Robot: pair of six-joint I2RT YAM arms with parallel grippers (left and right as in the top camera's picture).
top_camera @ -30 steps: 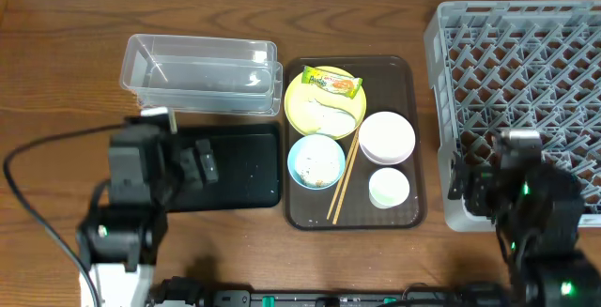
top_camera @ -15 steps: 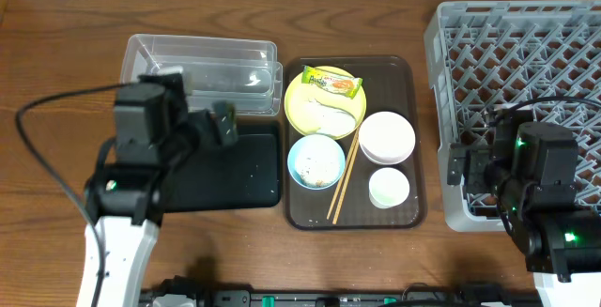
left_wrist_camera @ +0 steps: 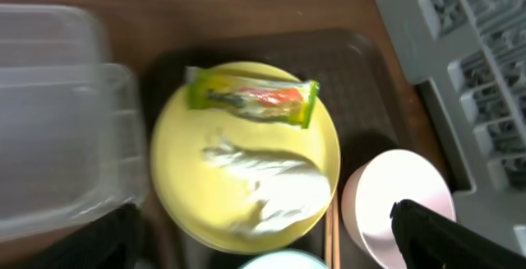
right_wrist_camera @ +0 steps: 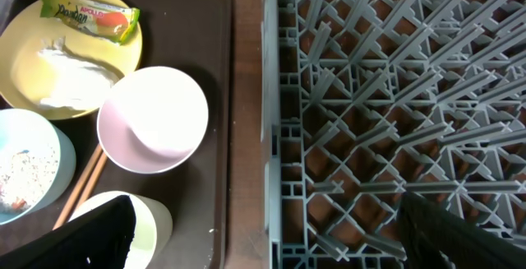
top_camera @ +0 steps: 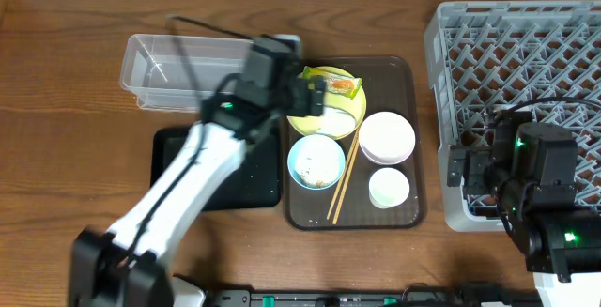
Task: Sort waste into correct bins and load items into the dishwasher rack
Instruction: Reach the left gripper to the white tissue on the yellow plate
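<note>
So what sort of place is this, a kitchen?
Likely a dish-clearing test bench rather than a real kitchen: a wooden table holds a brown tray with a littered yellow plate, a grey dishwasher rack and a clear tub.

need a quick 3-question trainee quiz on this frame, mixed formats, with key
1. Short answer: which gripper hovers over the brown tray?
2. True or false: the snack wrapper lies on the yellow plate.
3. The rice-like scraps lie directly in: A) yellow plate B) light-blue bowl C) brown tray.

Key:
1. The left gripper.
2. True.
3. B.
</note>
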